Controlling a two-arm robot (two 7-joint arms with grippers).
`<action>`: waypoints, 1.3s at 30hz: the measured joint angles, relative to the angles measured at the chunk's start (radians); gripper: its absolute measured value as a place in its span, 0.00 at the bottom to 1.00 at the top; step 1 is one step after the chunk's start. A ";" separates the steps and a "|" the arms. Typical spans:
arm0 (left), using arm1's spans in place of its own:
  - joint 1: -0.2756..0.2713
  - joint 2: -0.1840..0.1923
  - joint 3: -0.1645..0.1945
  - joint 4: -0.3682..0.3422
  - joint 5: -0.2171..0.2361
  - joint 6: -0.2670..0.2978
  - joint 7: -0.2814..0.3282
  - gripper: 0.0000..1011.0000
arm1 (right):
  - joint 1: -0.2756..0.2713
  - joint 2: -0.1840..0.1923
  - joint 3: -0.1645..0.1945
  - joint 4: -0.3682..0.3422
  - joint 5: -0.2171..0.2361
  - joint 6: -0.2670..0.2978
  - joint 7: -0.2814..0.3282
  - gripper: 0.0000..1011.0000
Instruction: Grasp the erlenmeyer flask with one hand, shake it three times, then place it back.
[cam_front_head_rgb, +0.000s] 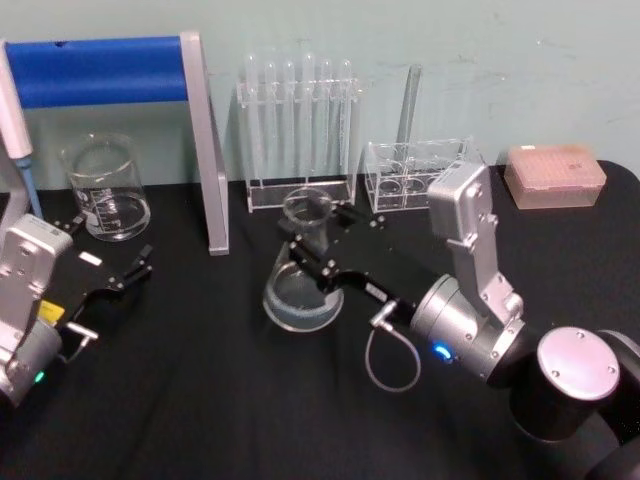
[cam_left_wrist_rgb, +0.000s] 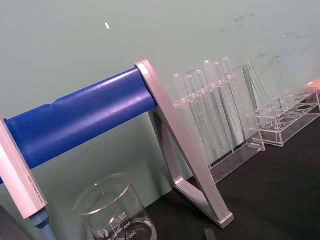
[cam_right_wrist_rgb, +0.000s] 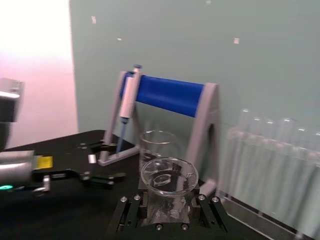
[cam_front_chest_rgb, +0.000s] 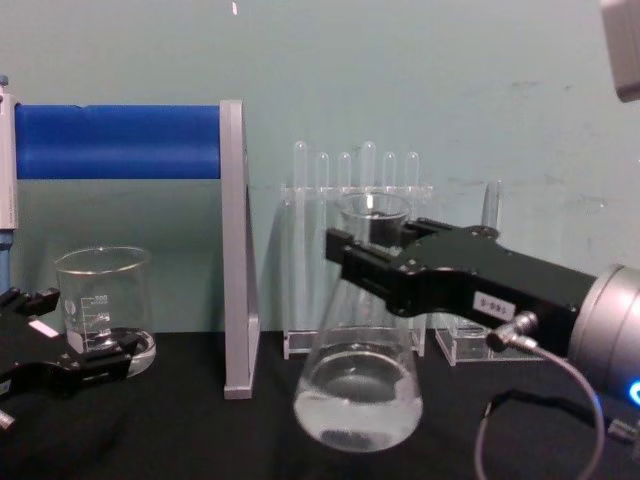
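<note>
Spanning the whole bench, one black table (cam_front_head_rgb: 200, 420); at its back left, one stand (cam_front_head_rgb: 100, 70), a blue bar on grey ends, with a pipette (cam_front_head_rgb: 18, 130) hung at its left end; one silver right arm, reaching in from the right toward mid-table, its right gripper (cam_front_head_rgb: 312, 245) closed on the neck of the erlenmeyer flask (cam_front_head_rgb: 300, 295); black fingers (cam_front_chest_rgb: 350, 262) pressed one to each side of the neck, just under the flared rim, the wide base below them and free; flask at mid-table, in front of the test-tube rack (cam_front_head_rgb: 298, 130), near upright, a shallow pool of clear liquid in its base; whether the base touches the table cannot be told; one graduated beaker (cam_front_head_rgb: 105, 190) under the blue bar, left of the stand's grey leg; one low rack (cam_front_head_rgb: 415, 175), right of the tall one; one pink box (cam_front_head_rgb: 555, 175), far right; left gripper (cam_front_head_rgb: 110, 300), near the table's left edge, in front of the beaker, fingers spread wide, holding nothing.
</note>
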 joint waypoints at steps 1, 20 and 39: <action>0.000 0.000 0.000 0.000 0.000 0.000 0.000 0.99 | 0.000 0.001 -0.005 -0.002 0.001 0.000 0.004 0.45; 0.000 0.000 0.000 0.000 0.000 0.000 0.000 0.99 | -0.007 0.047 -0.106 -0.053 0.028 -0.013 0.076 0.45; 0.000 0.000 0.000 0.000 0.000 0.000 0.000 0.99 | 0.018 0.040 -0.052 -0.005 0.023 -0.014 -0.011 0.45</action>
